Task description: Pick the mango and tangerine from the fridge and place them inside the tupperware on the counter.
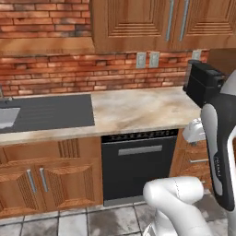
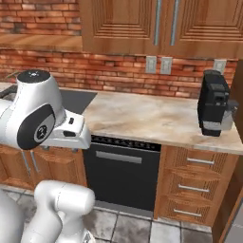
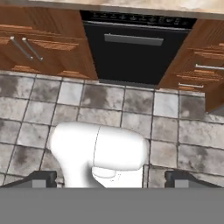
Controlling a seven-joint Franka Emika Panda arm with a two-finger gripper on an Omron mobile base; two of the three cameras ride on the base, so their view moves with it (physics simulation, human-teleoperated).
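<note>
The beige marbled counter [image 1: 138, 108] runs along the brick wall over brown cabinets, and it appears again in the right base view [image 2: 152, 118]. The mango, the tangerine, the fridge and the tupperware are out of view. My gripper [image 3: 113, 179] points down at the tiled floor in front of the cabinets. Its two dark fingertips [image 3: 43, 178] stand far apart at the bottom of the hand view, open with nothing between them.
A dark sink [image 1: 46, 113] is set into the counter's left part. A black dishwasher [image 1: 138, 166] sits under the counter's middle, with drawers [image 2: 194, 187] to its right. A black coffee machine [image 2: 213, 102] stands at the counter's right end. Grey floor tiles [image 3: 131, 113] lie below.
</note>
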